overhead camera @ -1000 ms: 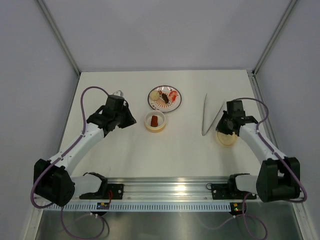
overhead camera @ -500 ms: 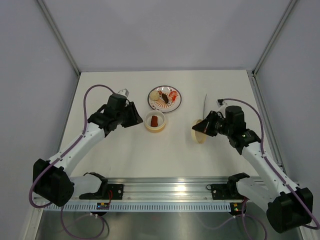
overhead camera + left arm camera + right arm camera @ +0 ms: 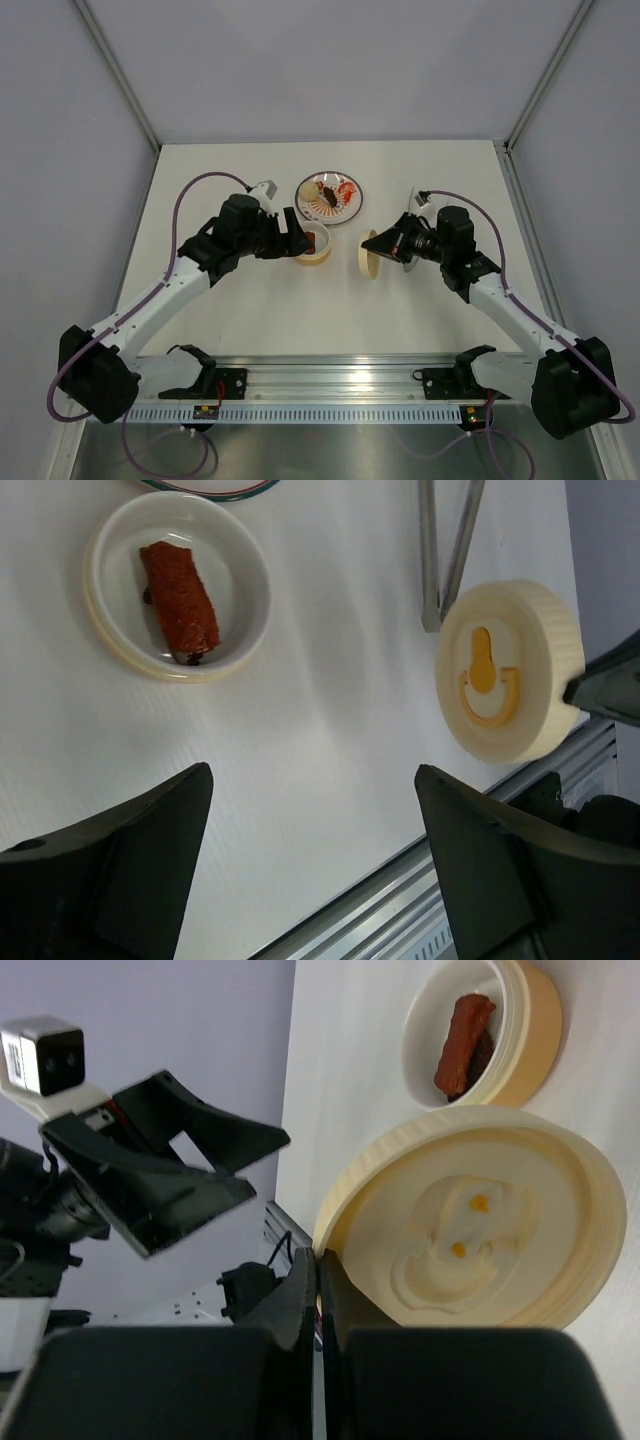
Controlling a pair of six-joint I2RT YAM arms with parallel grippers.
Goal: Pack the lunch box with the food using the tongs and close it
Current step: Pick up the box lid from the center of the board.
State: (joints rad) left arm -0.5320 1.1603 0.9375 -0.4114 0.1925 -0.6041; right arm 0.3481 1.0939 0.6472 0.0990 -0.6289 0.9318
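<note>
The lunch box [image 3: 320,246] [image 3: 175,585] [image 3: 480,1035] stands on the table just below the plate, with one red-brown piece of food [image 3: 180,595] [image 3: 462,1045] in it. More food [image 3: 330,193] lies on the patterned plate [image 3: 352,207]. My right gripper [image 3: 378,243] [image 3: 318,1257] is shut on the rim of the cream lid [image 3: 368,255] [image 3: 470,1230] [image 3: 510,670], holding it on edge in the air right of the lunch box. My left gripper [image 3: 293,235] [image 3: 312,772] is open and empty at the box's left side. The tongs [image 3: 445,550] [image 3: 411,193] lie behind the lid, mostly hidden by the right arm.
The aluminium rail [image 3: 330,375] with both arm bases runs along the near edge. White enclosure walls stand on three sides of the table [image 3: 250,310]. The two grippers are close together around the lunch box.
My right gripper has lifted the lid off the table at the right and carried it left, tilted on edge, toward the lunch box. My left gripper has opened and moved right to the box.
</note>
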